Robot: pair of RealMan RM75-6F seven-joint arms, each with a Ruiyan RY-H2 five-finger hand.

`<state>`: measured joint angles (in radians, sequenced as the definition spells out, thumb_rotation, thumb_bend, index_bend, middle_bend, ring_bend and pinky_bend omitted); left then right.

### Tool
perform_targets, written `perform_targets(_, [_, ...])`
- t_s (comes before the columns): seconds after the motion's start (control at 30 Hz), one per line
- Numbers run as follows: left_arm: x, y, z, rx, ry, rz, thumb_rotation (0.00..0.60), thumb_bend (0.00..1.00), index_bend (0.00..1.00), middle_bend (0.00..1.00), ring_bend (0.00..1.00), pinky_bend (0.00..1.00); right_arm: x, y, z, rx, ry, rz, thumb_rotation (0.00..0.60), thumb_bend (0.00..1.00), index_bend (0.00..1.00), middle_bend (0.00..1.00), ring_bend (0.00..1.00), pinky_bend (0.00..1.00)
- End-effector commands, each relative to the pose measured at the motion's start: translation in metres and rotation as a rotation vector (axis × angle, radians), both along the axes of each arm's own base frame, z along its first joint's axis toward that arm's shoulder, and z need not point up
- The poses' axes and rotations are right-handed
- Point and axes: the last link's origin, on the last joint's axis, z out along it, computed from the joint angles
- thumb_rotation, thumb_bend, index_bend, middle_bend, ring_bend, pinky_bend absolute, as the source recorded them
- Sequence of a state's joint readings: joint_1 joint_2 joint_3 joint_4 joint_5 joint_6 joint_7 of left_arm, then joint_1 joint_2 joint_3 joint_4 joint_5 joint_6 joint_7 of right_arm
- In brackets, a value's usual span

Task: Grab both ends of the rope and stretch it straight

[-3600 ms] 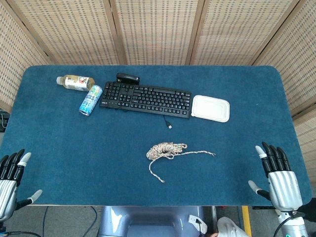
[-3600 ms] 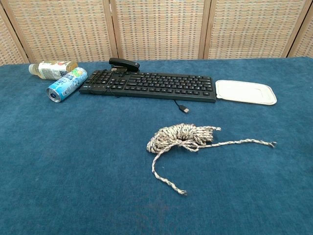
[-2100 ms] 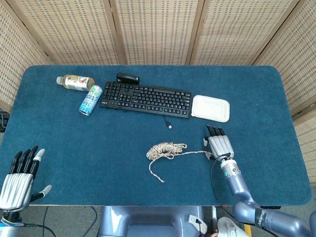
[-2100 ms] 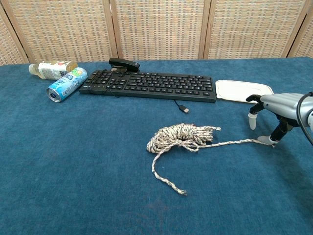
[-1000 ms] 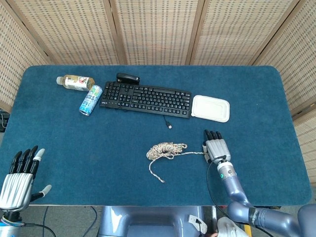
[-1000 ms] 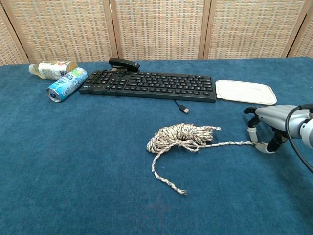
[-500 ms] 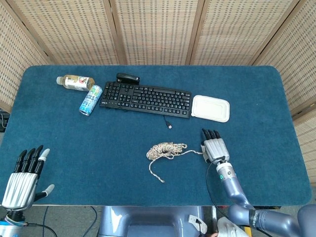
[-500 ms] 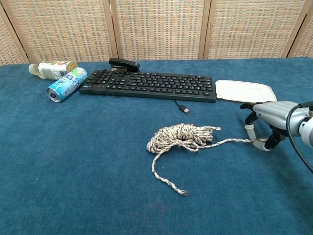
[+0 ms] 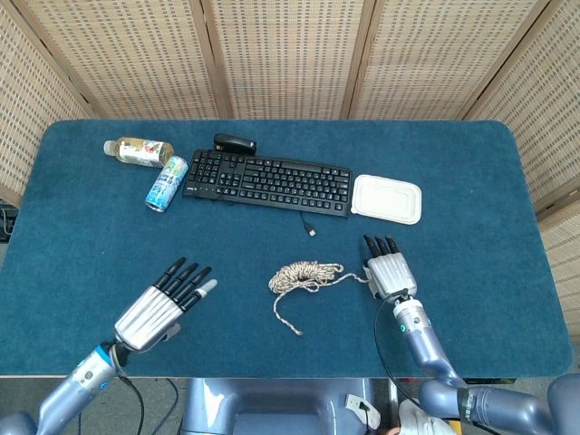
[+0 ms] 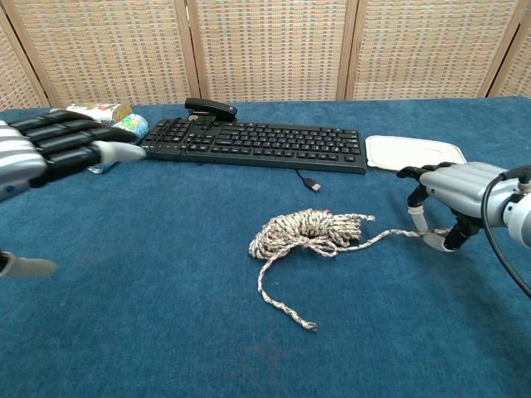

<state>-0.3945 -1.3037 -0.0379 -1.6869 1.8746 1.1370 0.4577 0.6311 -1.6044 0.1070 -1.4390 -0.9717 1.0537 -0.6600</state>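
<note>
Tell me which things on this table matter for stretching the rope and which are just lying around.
For the job: rope, mostly coiled; right hand pinching one end; left hand, open and holding nothing.

Just lying about: keyboard, stapler, bottle, can, white tray.

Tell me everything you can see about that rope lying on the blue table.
The rope is a thin twisted cord, mottled cream and brown, and looks like rough fibre. Most of it lies bunched in a loose coil on the blue table, in front of the keyboard. One end trails free toward the near edge. The other end runs out to the right hand, which pinches it, down on the cloth. The left hand hovers apart from it, fingers spread.
</note>
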Motion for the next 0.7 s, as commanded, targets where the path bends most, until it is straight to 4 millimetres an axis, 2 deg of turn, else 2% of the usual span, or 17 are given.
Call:
perform_targets(0.03, [0.031, 0.022, -0.035, -0.106, 0.013, -0.116, 0.6, 0.18, 0.38, 0.0, 0.0, 0.0, 0.001, -0.001, -0.001, 0.005, 0.007, 0.0, 0.6, 0.43, 0.7, 0.0, 0.0, 0.0])
perform_targets(0.33, [0.065, 0.043, -0.092, -0.212, 0.049, -0.163, 0.6, 0.23, 0.42, 0.0, 0.0, 0.0, 0.004, -0.005, -0.004, 0.018, 0.017, -0.007, 0.6, 0.43, 0.7, 0.0, 0.0, 0.0])
perform_targets(0.53, [0.083, 0.049, -0.122, -0.25, 0.089, -0.18, 0.6, 0.28, 0.43, 0.0, 0.0, 0.0, 0.003, -0.009, -0.005, 0.026, 0.028, -0.012, 0.6, 0.43, 0.7, 0.0, 0.0, 0.0])
perform_targets(0.7, [0.091, 0.05, -0.134, -0.273, 0.116, -0.177, 0.6, 0.31, 0.44, 0.0, 0.0, 0.0, 0.003, -0.01, -0.007, 0.033, 0.033, -0.014, 0.6, 0.43, 0.7, 0.0, 0.0, 0.0])
